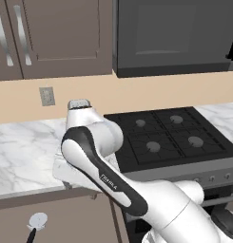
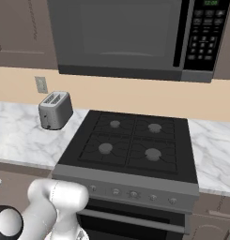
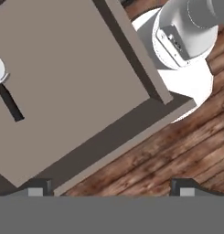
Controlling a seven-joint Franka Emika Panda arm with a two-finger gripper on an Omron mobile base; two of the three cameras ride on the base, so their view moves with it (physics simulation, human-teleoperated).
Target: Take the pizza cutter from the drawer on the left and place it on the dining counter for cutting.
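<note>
The gripper (image 3: 111, 187) is closest to the camera in the hand view, with its two dark finger tips far apart and nothing between them. It looks down into the drawer (image 3: 72, 87), which is pulled out, with the wood floor past its front edge. The front edge of the drawer sits well below the finger tips. The pizza cutter (image 3: 4, 89) lies flat on the drawer bottom, well away from the gripper, near the side of the drawer that is at the left edge of the hand view. In the left base view the pizza cutter (image 1: 36, 225) lies in the open drawer under the front edge of the marble worktop (image 1: 23, 152), to the left of the black stove (image 1: 170, 135). Its round white wheel points toward the back of the drawer and its thin dark handle points toward the front, so its long way runs from back to front, a bit slanted. I think the step now is reaching in to get the cutter, since the drawer is already open and nothing is held yet. Next the hand should move over to the cutter, turn so the fingers sit on each side of the thin handle, go down and squeeze. The handle is thin and lies flat, so the fingers must go low or they could miss it. A silver toaster (image 2: 54, 110) stands on the worktop near the back wall.
</note>
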